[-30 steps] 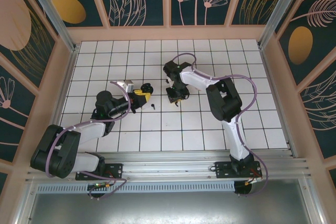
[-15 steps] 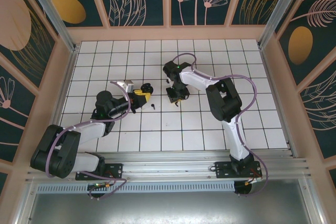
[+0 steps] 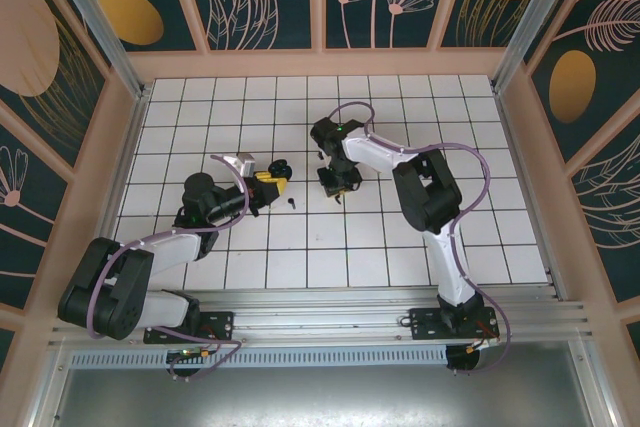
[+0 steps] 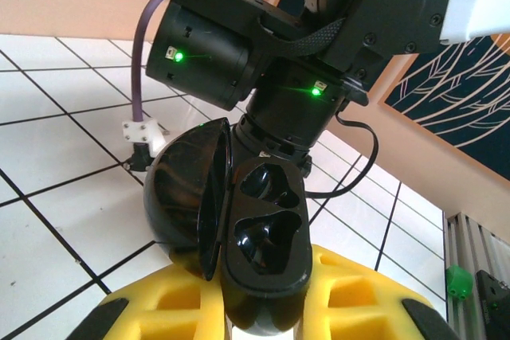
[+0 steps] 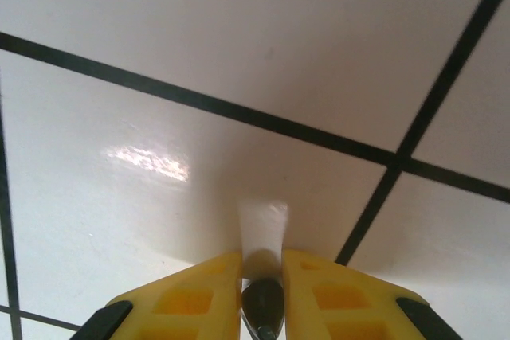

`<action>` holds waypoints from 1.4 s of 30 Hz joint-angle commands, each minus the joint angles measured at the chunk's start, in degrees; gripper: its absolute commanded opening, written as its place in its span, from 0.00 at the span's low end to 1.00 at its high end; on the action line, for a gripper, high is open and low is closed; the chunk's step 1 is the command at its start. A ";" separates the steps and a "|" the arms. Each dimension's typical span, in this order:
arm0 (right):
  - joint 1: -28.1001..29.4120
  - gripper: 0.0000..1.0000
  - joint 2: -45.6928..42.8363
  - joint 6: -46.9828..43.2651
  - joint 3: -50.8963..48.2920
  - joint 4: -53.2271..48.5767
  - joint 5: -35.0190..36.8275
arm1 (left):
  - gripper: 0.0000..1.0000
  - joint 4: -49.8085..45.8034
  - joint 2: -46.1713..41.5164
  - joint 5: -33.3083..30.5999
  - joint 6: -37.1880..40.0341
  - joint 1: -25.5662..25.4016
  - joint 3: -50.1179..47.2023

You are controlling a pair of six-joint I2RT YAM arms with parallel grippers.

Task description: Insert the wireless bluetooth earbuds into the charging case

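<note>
Black and glossy, the charging case (image 4: 263, 228) sits clamped between the yellow fingers (image 4: 159, 308) of the left claw (image 4: 259, 296), held well above the white tiled table (image 3: 400, 237). Its lid (image 4: 187, 197) is swung open to the left, and the two moulded sockets in the base lie bare. In the overhead view the case hangs left of the table's centre, at the tip of the left arm (image 3: 160, 247).

The right arm (image 4: 319, 29) looms close behind the case in the left wrist view, two green lights glowing on its housing. The right claw (image 5: 263, 288) points down at the table, clenched on a small black earbud (image 5: 263, 308) pinched between its yellow pads (image 5: 191, 292), with a pale reflection on the tile just ahead of it. From above, this claw stands a little right of the case.

A second black earbud (image 3: 292, 203) lies loose on a tile, near the case and between the two claws.
</note>
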 commanded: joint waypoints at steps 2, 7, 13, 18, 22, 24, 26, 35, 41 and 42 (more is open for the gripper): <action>0.53 0.20 -4.90 2.60 -3.41 1.24 1.46 | 0.16 -1.35 -0.80 -0.77 2.21 0.36 1.23; 0.43 0.20 -7.20 4.19 -7.67 3.32 1.20 | 0.15 -1.33 0.39 -0.53 2.27 0.32 2.20; 0.03 0.20 -10.26 5.88 -12.71 5.22 0.67 | 0.14 -0.02 1.85 0.39 1.38 0.24 2.56; -1.12 0.20 -12.13 6.58 -16.09 5.10 0.76 | 0.14 0.00 1.90 0.38 1.33 0.28 2.45; -2.12 0.21 -13.85 7.46 -18.66 5.56 0.41 | 0.14 0.33 2.91 0.76 0.99 0.30 2.82; -2.58 0.21 -14.41 7.81 -19.63 5.84 0.10 | 0.14 0.65 3.34 1.00 0.85 0.31 2.95; -2.76 0.22 -14.85 8.01 -20.34 6.03 -0.20 | 0.14 0.69 3.57 1.02 0.76 0.31 3.05; -3.32 0.30 -14.85 8.27 -20.39 5.65 -1.09 | 0.14 -0.48 3.72 0.91 1.35 0.31 3.38; -3.44 0.34 -15.09 7.92 -18.29 3.80 -1.96 | 0.14 -0.74 3.75 0.86 1.57 0.29 3.15; -3.44 0.35 -15.27 7.92 -18.11 3.56 -2.05 | 0.14 -0.79 3.82 0.99 1.57 0.30 3.25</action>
